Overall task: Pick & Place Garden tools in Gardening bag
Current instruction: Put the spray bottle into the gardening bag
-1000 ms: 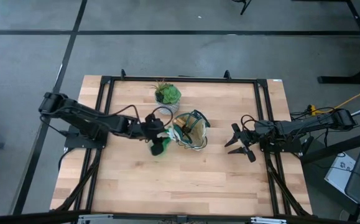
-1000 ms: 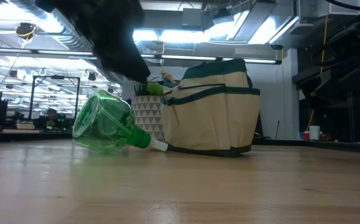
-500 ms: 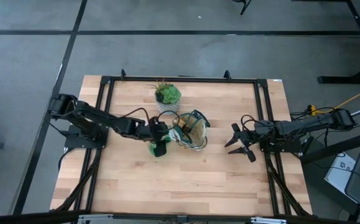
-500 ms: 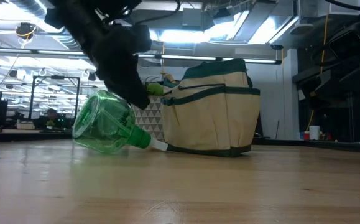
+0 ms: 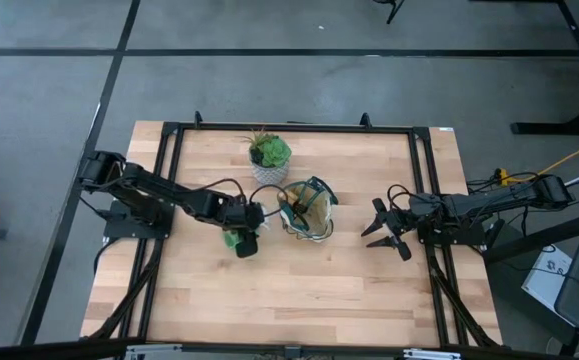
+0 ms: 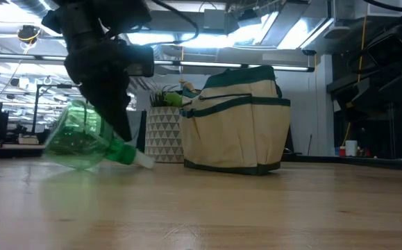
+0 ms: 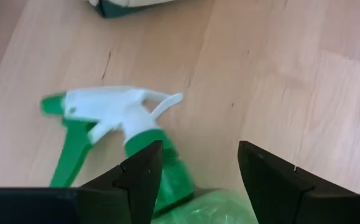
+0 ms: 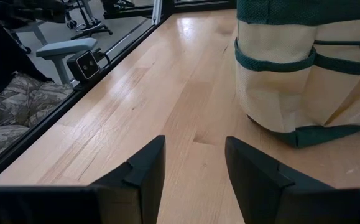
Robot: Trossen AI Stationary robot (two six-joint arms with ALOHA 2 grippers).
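Note:
The translucent green spray bottle (image 6: 82, 139) lies on its side on the wood, left of the gardening bag (image 6: 239, 121). Its white spray head (image 7: 111, 112) points toward the bag. My left gripper (image 7: 195, 152) comes down on it from above at a slant, open, its fingers astride the bottle's shoulder. In the high view this gripper (image 5: 241, 232) covers most of the bottle (image 5: 233, 241). The tan bag (image 5: 307, 208) with dark green trim stands upright mid-table. My right gripper (image 5: 381, 230) waits open near the table's right edge, facing the bag (image 8: 310, 68). My left gripper stands over the bottle's shoulder just behind the green neck collar (image 7: 167, 177), fingers slanting down from the table's left. One finger (image 7: 143, 171) lies against the collar, and the green body (image 7: 223, 208) shows between the two. The bottle rests on the table on its side.
A white patterned pot (image 6: 162, 132) with a green plant (image 5: 269, 155) stands just behind and left of the bag. A black frame (image 5: 289, 128) runs along the table's edges. Bare wood lies toward the near edge.
My left gripper has come down and tipped more steeply onto the spray bottle. The bottle has slid along the table toward the left edge, away from the bag, still on its side.

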